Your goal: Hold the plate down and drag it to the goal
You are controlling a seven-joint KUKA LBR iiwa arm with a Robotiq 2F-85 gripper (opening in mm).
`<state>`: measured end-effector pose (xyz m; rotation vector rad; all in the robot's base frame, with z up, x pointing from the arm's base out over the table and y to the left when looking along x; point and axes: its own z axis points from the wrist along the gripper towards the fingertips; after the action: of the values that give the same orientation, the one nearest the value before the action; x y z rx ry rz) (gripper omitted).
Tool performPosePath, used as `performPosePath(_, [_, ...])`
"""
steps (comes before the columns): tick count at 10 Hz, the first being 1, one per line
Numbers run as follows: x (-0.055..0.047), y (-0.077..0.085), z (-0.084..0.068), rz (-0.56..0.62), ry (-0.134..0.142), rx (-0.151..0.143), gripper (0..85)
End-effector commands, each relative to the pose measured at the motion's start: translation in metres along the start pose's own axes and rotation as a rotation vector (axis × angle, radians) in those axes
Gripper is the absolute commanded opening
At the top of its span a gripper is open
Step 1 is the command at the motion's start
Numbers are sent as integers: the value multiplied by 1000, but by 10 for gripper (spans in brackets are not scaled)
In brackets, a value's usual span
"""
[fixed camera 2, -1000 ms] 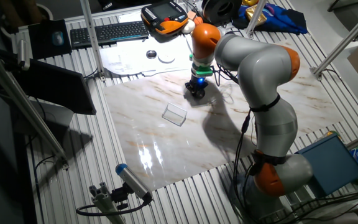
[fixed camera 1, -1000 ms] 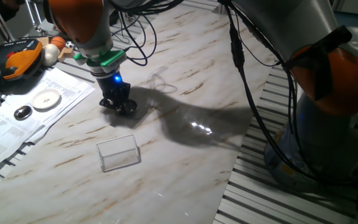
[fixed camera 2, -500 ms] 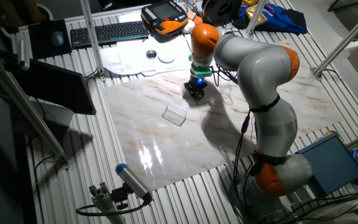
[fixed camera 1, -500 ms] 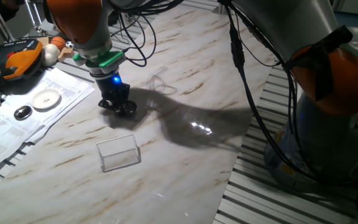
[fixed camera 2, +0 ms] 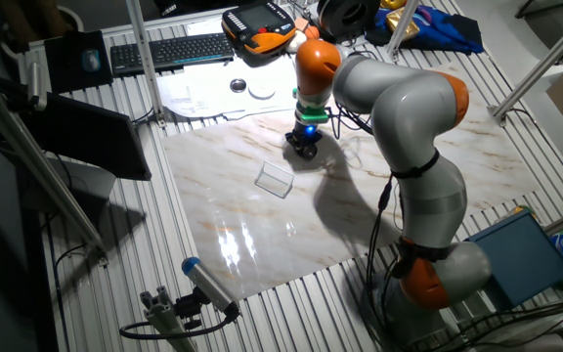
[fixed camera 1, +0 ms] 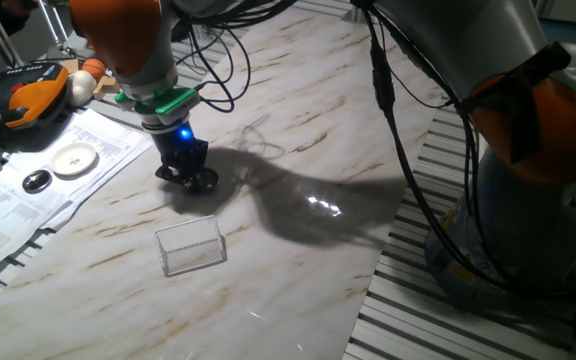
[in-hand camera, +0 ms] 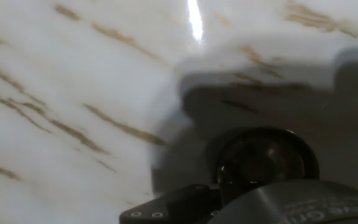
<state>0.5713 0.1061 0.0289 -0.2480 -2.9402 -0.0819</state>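
Observation:
The plate (fixed camera 1: 202, 183) is a small shiny metal dish lying flat on the marble table, just under my fingertips. In the hand view it (in-hand camera: 265, 157) shows as a dark round dish at the lower right, partly covered by a finger (in-hand camera: 272, 202). My gripper (fixed camera 1: 189, 178) points straight down with its fingers together, pressing on the plate's top; it also shows in the other fixed view (fixed camera 2: 304, 148). The goal (fixed camera 1: 191, 246) is a see-through rectangle with a pale outline, a short way in front of the plate, and it shows in the other fixed view (fixed camera 2: 275, 179) too.
A white disc (fixed camera 1: 74, 159) and a small dark disc (fixed camera 1: 36, 181) lie on papers at the table's left. An orange teach pendant (fixed camera 1: 26, 92) and a keyboard (fixed camera 2: 169, 51) sit beyond. Black cables (fixed camera 1: 230, 60) hang behind the gripper. The arm's base (fixed camera 1: 528, 150) stands at right.
My gripper and the plate under it have slid a little to the left and slightly nearer the goal rectangle. The goal has not moved.

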Motion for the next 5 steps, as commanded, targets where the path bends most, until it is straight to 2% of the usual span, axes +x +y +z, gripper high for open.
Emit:
performPosePath(1, [2, 4, 1, 7, 1, -1, 0])
performPosePath(5, [13, 20, 5, 39, 3, -1, 0])
